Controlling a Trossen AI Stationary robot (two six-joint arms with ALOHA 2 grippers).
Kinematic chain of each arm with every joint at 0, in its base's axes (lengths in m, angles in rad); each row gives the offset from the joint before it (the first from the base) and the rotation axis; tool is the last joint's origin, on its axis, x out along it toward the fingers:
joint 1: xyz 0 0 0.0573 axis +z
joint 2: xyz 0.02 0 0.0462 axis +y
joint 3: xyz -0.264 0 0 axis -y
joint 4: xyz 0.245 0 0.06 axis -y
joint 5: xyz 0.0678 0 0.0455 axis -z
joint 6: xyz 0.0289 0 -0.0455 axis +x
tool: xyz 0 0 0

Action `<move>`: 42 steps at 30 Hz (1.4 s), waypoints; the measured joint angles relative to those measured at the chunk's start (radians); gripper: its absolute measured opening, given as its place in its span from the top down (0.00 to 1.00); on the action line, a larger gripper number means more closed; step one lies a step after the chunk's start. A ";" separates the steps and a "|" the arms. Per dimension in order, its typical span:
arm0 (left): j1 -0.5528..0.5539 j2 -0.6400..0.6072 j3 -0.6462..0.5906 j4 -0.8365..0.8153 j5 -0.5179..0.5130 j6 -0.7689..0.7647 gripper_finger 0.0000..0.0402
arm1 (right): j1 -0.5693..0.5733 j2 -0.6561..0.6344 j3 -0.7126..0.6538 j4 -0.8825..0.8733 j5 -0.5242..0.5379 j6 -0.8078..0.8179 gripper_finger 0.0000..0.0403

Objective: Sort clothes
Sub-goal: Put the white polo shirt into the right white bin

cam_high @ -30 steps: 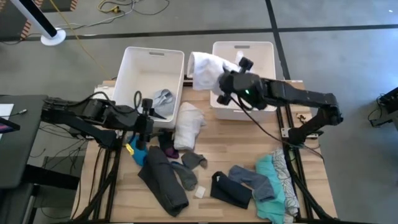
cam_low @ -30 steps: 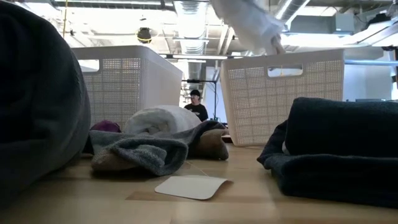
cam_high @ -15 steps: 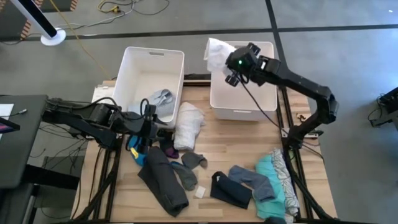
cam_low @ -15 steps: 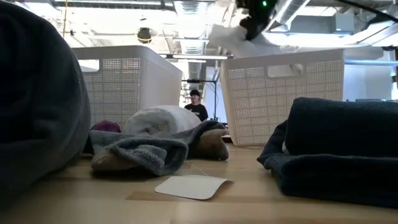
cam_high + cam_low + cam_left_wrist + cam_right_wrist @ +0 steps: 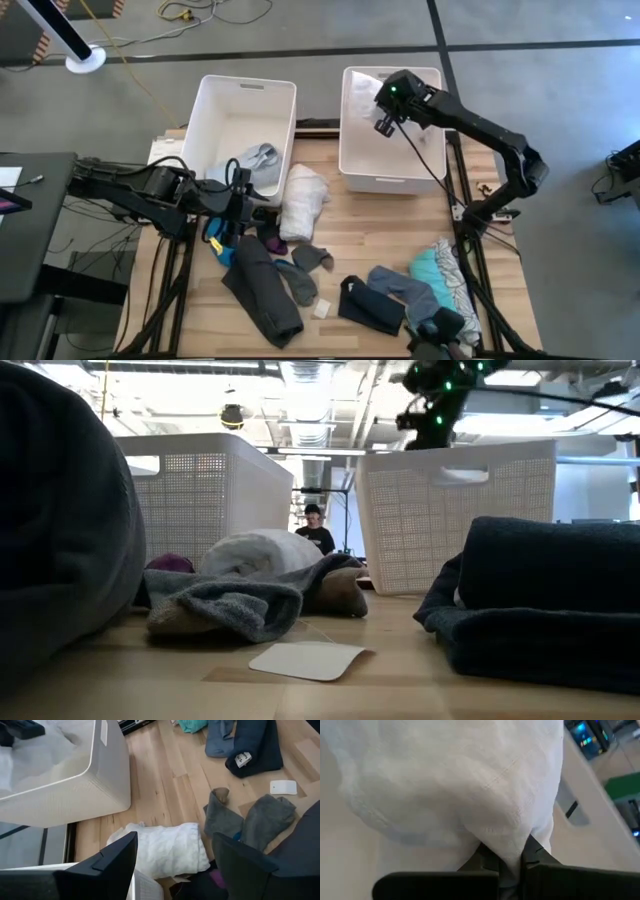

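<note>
Overhead view first: right hand (image 5: 385,108) hangs over the right bin (image 5: 392,178), at about one o'clock on the table (image 5: 400,235), with a white garment (image 5: 366,85) under it inside the bin's far end. Left hand (image 5: 236,195) waits at nine o'clock, beside the left bin (image 5: 215,110), which already holds a grey piece (image 5: 261,157). A rolled white piece (image 5: 303,200) lies just toward three o'clock from the left hand, long axis running twelve to six, so the left arm is plainly the nearer one for it. Dark clothes (image 5: 262,290) and teal ones (image 5: 437,275) spread from six to four o'clock.

Low view: right arm's wrist (image 5: 437,395) sits above the right bin's rim (image 5: 455,510); the garment cannot be seen from here.

Left wrist view: its fingers (image 5: 112,865) stand apart, nothing between them, the white roll (image 5: 165,851) straight ahead of them.

Right wrist view: fingers (image 5: 490,865) pinched together on the white garment (image 5: 450,785), which hangs below into the bin. My judgement: letting go is what remains for this piece
</note>
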 joint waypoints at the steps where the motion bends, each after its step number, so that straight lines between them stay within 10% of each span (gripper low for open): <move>1: 0.000 0.000 0.000 0.000 0.000 -0.002 0.37 | -0.015 0.000 -0.022 0.018 -0.012 -0.002 0.96; 42: 0.001 0.001 0.000 0.045 0.000 -0.005 0.37 | -0.129 0.183 -0.215 0.218 -0.222 0.085 0.83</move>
